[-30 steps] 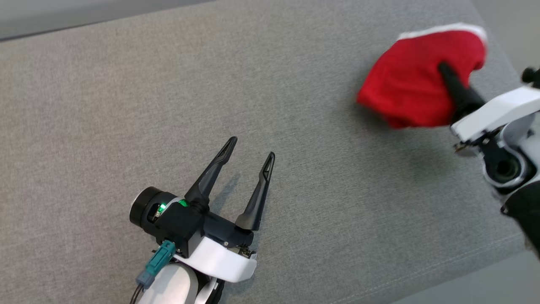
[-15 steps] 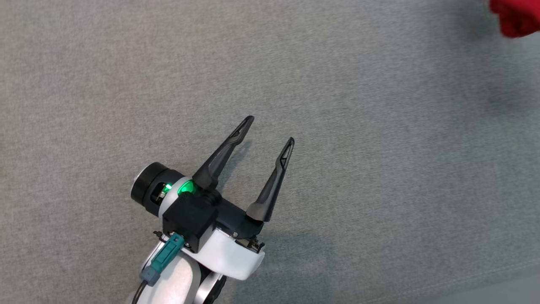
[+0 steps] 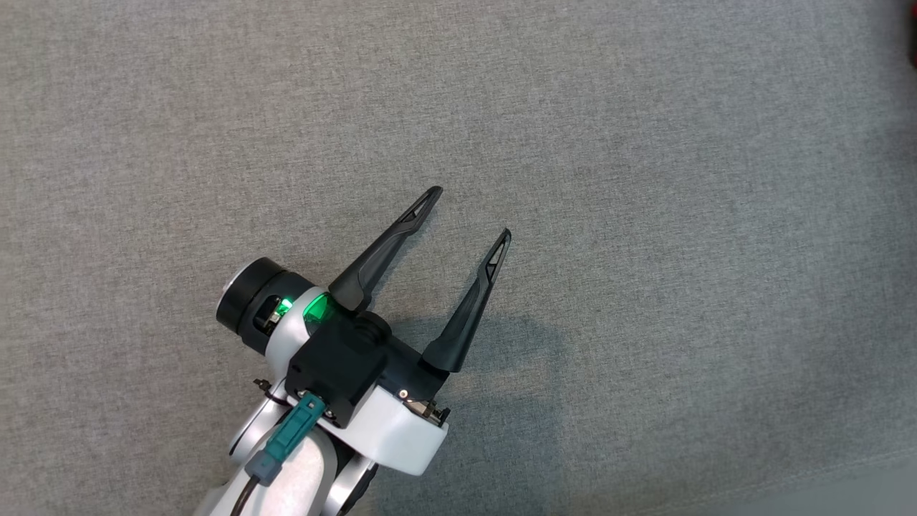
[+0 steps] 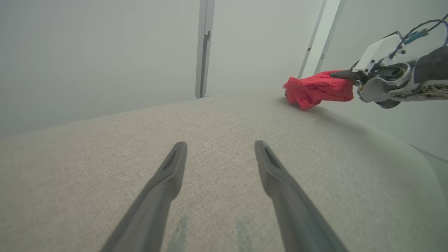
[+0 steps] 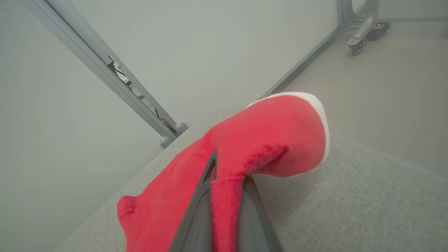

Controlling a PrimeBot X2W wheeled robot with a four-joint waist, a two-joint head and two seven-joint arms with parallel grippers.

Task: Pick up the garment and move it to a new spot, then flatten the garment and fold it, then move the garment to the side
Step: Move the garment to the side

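The garment [image 4: 316, 89] is red cloth with a white edge, bunched up at the far right end of the grey fabric surface [image 3: 645, 215]. My right gripper [image 4: 341, 74] is shut on the garment, whose red cloth [image 5: 266, 140] drapes over and between the gripper [image 5: 229, 168] fingers, its lower part resting near the surface. My left gripper [image 3: 472, 211] hovers open just above the middle of the surface, fingers wide apart with nothing between them. In its own wrist view this gripper [image 4: 219, 143] points toward the far edge, well short and left of the garment.
The surface's front edge [image 3: 824, 494] runs along the lower right of the head view. A metal post [image 4: 203, 49] stands against the pale wall behind. Beyond the surface's end is floor with a caster wheel [image 5: 364, 35] on a frame.
The head camera has shifted, so the garment and my right gripper have slid out of its upper right corner. My left gripper stays open in nearly the same pose.
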